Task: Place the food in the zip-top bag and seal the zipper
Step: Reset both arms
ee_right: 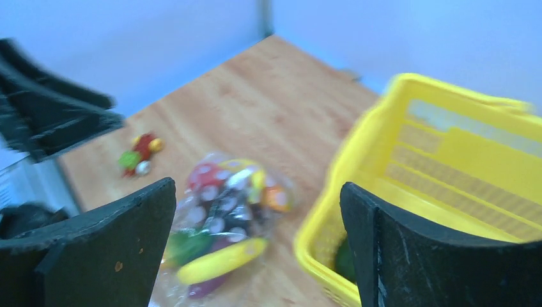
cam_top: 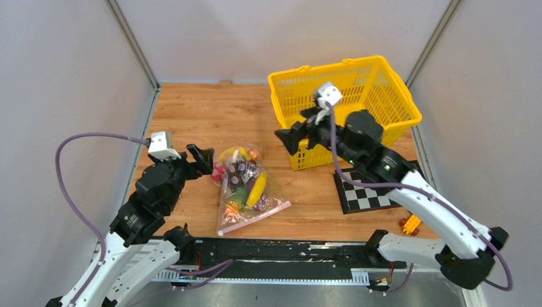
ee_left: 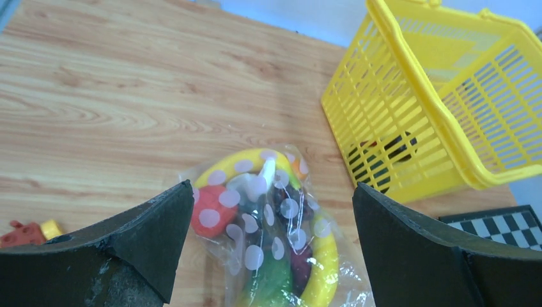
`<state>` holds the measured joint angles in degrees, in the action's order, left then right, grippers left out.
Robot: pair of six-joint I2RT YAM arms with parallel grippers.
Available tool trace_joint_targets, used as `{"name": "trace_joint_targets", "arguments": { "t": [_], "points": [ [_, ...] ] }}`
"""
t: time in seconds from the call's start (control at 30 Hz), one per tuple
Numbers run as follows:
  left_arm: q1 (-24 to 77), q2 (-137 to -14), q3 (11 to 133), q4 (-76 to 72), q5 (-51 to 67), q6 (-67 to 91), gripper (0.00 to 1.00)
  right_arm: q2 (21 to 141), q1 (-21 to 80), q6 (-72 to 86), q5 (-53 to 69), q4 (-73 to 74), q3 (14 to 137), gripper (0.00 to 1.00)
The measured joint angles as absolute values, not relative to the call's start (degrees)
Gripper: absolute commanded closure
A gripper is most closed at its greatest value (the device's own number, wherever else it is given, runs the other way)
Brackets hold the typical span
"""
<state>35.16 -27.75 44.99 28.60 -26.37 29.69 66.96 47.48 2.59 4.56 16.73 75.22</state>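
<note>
Left gripper [ee_left: 271, 192] and right gripper [ee_right: 257, 187] spread empty, food [cam_top: 257, 189] inside zip-top bag [cam_top: 240, 214], zipper [cam_top: 254, 219] seen only overhead

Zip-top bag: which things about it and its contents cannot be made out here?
- Zipper, top view: too small to tell whether it is sealed.
- Zip-top bag, left wrist view: its mouth end cut off by the bottom edge.
- Food, right wrist view: blurred, pieces hard to name.

blurred: whole right wrist view | cut off: bag [ee_left: 268, 236] at bottom edge of left wrist view | unclear: dark thing [ee_left: 382, 160] behind basket [ee_left: 396, 109] mesh
</note>
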Motion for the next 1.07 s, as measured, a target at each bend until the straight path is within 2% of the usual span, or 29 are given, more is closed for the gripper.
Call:
{"name": "trace_joint_targets", "arguments": {
  "t": [0.23, 0.4, 0.7, 1.07],
  "points": [
    [35.16, -31.40, 51.70, 36.14, -29.65, 28.69, 0.00, 53.19, 46.22, -0.89, -23.09, 16.78, 66.92, 0.00],
    [35.16, -38.30, 55.70, 41.17, -31.03, 29.28, 0.00, 50.22, 39.48, -0.93, -33.08, 21.47, 63.20, 0.00],
    [35.16, -39.07, 56.51, 44.12, -32.29, 29.98, 0.00, 45.04, 22.94, 4.27, -27.24, 29.34, 61.01, 0.00],
    [35.16, -36.32, 56.51, 43.83, -33.34, 29.95, 0.00, 44.40, 22.02, 8.12, -14.39, 30.74, 59.99, 0.00]
  ]
}}
